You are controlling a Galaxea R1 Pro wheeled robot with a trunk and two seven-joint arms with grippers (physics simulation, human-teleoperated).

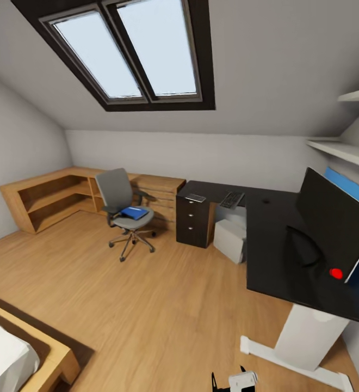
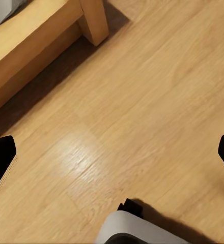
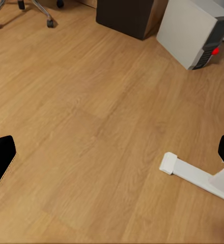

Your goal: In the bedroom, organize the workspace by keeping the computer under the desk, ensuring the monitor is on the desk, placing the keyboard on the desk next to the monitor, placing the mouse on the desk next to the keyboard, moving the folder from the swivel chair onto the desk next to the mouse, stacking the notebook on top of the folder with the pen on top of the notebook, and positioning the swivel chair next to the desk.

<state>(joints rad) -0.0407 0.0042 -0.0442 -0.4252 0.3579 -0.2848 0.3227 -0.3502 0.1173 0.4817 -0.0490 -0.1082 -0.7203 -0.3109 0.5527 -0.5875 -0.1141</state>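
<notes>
Folder [image 1: 134, 213] on swivel chair [image 1: 121, 207], desk [image 1: 277, 245] beside (monitor [image 1: 337, 226] on it), both tools spread.

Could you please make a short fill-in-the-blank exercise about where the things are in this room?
1. The blue folder lies on the seat of the swivel ____.
2. The keyboard lies on the black ____.
3. The computer stands on the floor under the ____.
4. Both grippers hang over the bare wooden ____.

Missing words: chair; desk; desk; floor.
</notes>
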